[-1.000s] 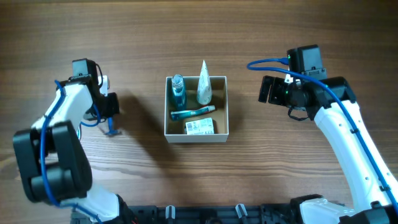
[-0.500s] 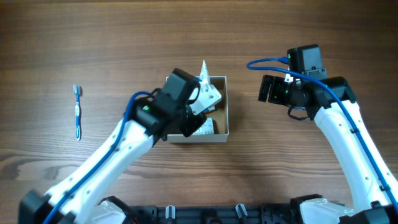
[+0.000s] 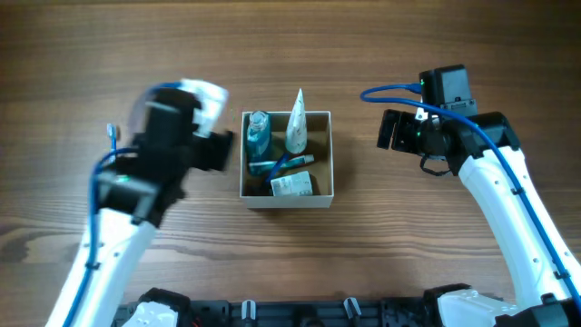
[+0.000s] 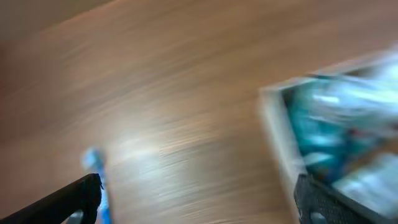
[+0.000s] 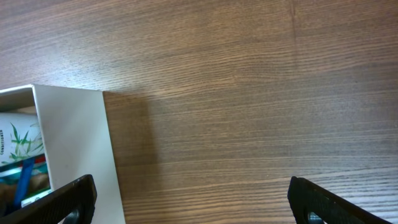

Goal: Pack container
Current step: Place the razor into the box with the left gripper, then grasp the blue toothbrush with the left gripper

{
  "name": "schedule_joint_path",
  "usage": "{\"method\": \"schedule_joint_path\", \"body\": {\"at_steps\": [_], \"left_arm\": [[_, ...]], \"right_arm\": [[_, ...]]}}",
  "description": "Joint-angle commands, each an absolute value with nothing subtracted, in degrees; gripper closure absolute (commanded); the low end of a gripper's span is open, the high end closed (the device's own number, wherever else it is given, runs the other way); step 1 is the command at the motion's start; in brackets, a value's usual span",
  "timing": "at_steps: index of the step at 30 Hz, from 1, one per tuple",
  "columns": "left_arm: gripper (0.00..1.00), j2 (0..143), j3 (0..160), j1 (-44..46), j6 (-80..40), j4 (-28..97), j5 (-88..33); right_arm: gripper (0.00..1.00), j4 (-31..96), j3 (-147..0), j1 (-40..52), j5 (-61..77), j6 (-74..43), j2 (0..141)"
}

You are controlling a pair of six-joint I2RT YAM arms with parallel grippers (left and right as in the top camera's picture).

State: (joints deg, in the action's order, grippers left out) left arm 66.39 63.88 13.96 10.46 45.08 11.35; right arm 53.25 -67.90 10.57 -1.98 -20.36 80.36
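Observation:
The container [image 3: 321,163], a shallow white-walled box, sits mid-table and holds a blue bottle [image 3: 260,134], a white tube [image 3: 297,125], a slanted blue item and a white packet [image 3: 292,186]. My left gripper [image 3: 216,151] hovers just left of the container, blurred by motion. In the left wrist view the left gripper [image 4: 199,202] is open over bare wood, with the container's wall [image 4: 273,130] on the right. My right gripper [image 3: 390,130] hangs open to the right of the container. In the right wrist view the right gripper [image 5: 199,202] holds nothing, next to the white wall [image 5: 74,143].
A blue toothbrush [image 3: 111,136] lies on the wood far left, mostly hidden under my left arm. It shows as a blue blur [image 4: 93,163] by the left finger. Bare wooden table surrounds the container.
My left arm has swung from above the container to its left side, and its jaws now stand open. The right arm has not moved.

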Motion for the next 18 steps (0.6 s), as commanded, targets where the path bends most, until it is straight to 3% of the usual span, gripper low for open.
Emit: {"method": "schedule_joint_path", "body": {"at_steps": [1, 3, 6, 10, 18], "left_arm": [[0.0, 69.87, 63.96, -4.89, 2.7, 43.18, 13.43], [0.0, 76.62, 63.96, -16.62, 0.73, 41.28, 9.41], [0.0, 87.88, 63.96, -23.86, 0.78, 38.24, 6.83], [0.02, 101.56, 63.99, -25.96, 1.06, 35.48, 0.75], [0.04, 110.24, 63.96, -25.78, 2.96, 32.29, -1.34]], "right_arm": [[0.0, 53.28, -67.75, 10.63, -3.14, -20.99, 80.53], [0.0, 53.65, -67.75, 10.63, -3.14, -20.99, 80.53], [0.0, 53.65, -67.75, 10.63, -3.11, -20.99, 80.53], [0.0, 53.6, -67.75, 10.63, -3.14, -20.99, 80.53], [0.0, 53.56, -67.75, 10.63, -3.14, -20.99, 80.53]]}}
